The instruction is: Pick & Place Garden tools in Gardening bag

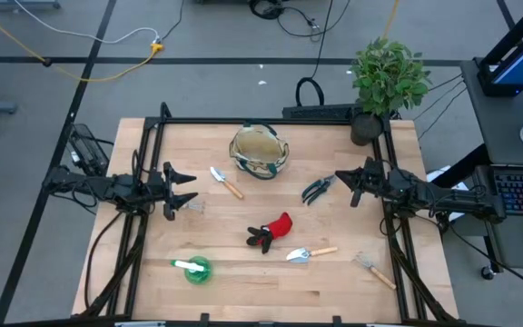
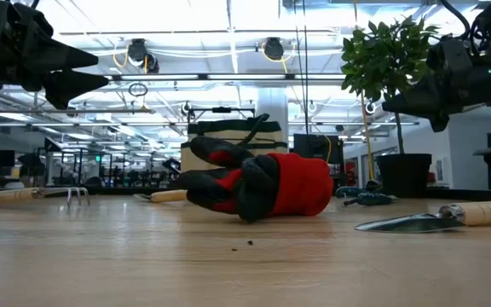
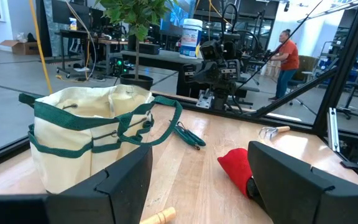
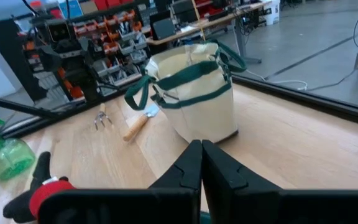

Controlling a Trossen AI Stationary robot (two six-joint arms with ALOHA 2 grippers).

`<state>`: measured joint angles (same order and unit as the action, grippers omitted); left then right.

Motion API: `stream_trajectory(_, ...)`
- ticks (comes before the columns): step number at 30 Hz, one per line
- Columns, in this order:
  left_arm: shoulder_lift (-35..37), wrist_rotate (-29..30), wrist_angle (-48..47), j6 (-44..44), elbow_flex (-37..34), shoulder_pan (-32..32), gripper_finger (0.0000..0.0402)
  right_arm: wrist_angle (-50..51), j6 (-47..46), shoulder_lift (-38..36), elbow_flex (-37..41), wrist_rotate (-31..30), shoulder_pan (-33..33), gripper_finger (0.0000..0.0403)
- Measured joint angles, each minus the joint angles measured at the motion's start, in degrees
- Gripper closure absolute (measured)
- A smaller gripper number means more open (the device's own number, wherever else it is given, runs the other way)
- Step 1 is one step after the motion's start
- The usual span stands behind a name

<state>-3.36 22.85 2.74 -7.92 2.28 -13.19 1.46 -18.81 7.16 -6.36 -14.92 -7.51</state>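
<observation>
The beige gardening bag [image 1: 259, 152] with green trim stands upright at the table's far middle. It also shows in the left wrist view [image 3: 86, 143] and the right wrist view [image 4: 194, 99]. A wooden-handled trowel [image 1: 226, 182], dark pruning shears [image 1: 316, 189], the red-black glove [image 1: 272, 232], a second trowel [image 1: 310, 253], a rake [image 1: 373, 269], a small rake [image 1: 194, 209] and the green-white round item [image 1: 194, 269] lie on the table. My left gripper [image 1: 194, 186] is open and empty, above the table left of the first trowel. My right gripper [image 1: 339, 176] is shut and empty, above the table right of the shears.
A potted green plant [image 1: 384, 77] stands at the table's far right corner. A black frame [image 1: 261, 121] runs along the table's far edge and sides. A person [image 3: 286, 53] stands in the room beyond the table.
</observation>
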Motion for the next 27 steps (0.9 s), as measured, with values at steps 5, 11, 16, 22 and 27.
stream_trajectory(5,-0.01,0.2,0.02,0.0,0.0,-0.01,0.0133,-3.1,0.03,0.0,0.25,-0.04,0.0,0.0403)
stream_trajectory(11,0.0,4.75,0.06,1.15,0.0,0.05,0.0133,-3.61,-0.09,0.0,0.23,-0.31,0.0,0.0403)
stream_trajectory(16,0.0,6.14,0.96,6.3,0.0,0.05,0.0133,-3.8,-5.29,0.0,0.13,-0.04,0.0,0.0403)
stream_trajectory(22,0.0,6.09,0.96,6.43,0.0,0.05,0.0133,-4.24,-10.78,0.0,0.03,-0.02,0.0,0.0403)
stream_trajectory(27,-0.02,5.86,1.37,2.69,-0.02,0.05,0.0133,-4.26,-14.71,0.0,-0.02,-0.02,0.0,0.0403)
